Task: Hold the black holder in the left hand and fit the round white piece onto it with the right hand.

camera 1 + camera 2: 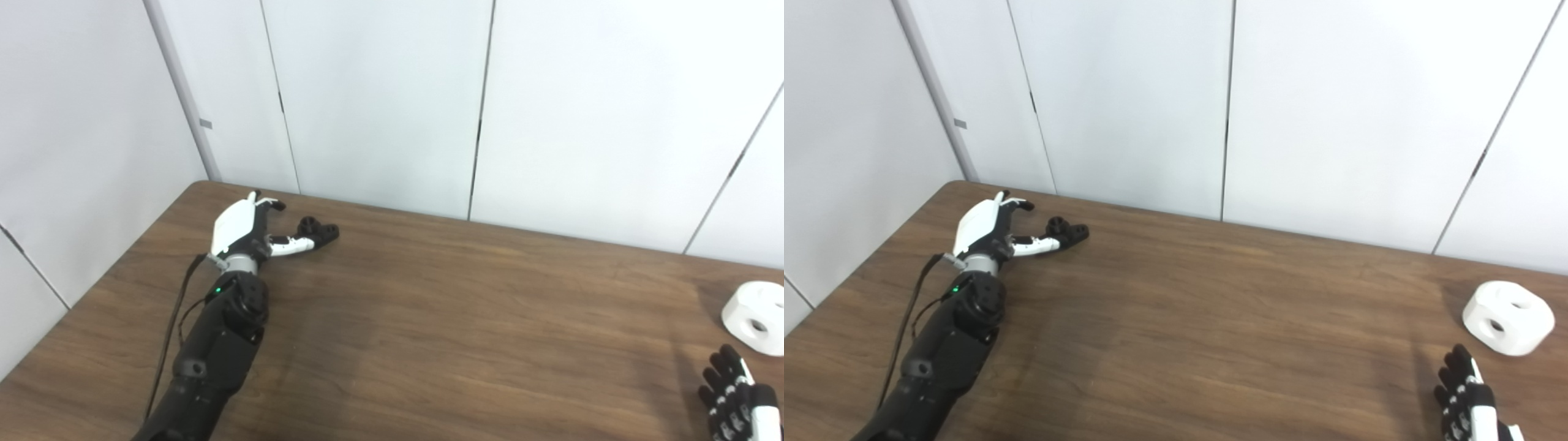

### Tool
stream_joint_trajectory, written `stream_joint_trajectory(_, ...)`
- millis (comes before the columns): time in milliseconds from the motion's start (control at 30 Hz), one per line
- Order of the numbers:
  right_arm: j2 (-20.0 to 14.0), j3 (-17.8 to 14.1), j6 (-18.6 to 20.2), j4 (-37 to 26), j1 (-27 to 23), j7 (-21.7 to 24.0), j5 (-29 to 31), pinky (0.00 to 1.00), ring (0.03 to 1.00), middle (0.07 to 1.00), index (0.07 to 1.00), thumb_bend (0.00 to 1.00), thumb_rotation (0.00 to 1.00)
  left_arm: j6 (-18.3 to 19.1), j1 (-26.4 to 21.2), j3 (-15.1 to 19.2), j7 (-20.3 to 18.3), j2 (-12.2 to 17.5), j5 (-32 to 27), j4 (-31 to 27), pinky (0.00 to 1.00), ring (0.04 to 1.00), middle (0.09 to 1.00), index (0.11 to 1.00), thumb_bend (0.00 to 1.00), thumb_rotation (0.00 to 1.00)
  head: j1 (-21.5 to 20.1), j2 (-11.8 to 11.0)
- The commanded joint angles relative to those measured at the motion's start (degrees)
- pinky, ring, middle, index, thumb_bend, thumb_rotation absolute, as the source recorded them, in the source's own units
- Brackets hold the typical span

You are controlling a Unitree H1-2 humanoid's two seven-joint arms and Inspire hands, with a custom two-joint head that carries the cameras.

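On the wooden table (429,318) the two parts of the task lie well apart, one at each side. The black holder (320,231) is at the far left, near the wall panels (380,104). It is a small dark part with round openings on top, and its long axis runs roughly left to right. The left hand (245,229) is just beside it, on its left side. The holder lies to the right of the palm, and the thumb (294,244) stretches toward it until the tip reaches the holder's near edge. I cannot tell if they really touch. The other fingers (272,204) point away to the far side, so the hand is spread open and grips nothing yet.

The round white piece (1508,317) sits at the right edge of the table, a low drum shape with round holes in its top and side. The right hand (1467,392) is near it, on the near side and a little to the left, so the piece lies farther away and to the right of the fingertips. Its dark fingers are extended and apart, and it holds nothing.

Each hand is the nearer one for its own part. I judge that both grasps are not yet done, and the left hand must still move right to bring the holder between thumb and fingers before it closes.
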Motion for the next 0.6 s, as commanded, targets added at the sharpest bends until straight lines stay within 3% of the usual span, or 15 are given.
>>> stream_joint_trajectory(0, 0.31, -0.02, -0.59, -2.43, -0.43, -0.38, -0.02, 1.00, 1.000, 1.000, 1.000, 0.56, 1.00, -0.01, -3.37, -0.58, 0.77, 2.37, 0.48, 0.15, 1.00, 1.000, 0.998, 0.814, 0.96, 0.41, 0.07, 0.09)
stream_joint_trajectory(567, 0.92, -0.11, 1.19, -4.42, 0.11, -1.01, -0.58, 1.00, 1.000, 1.000, 1.000, 0.56, 1.00, 1.32, -5.78, -4.60, -0.94, 3.69, -0.98, 5.86, 1.00, 1.000, 0.988, 0.789, 0.95, 0.36, -0.48, 0.50)
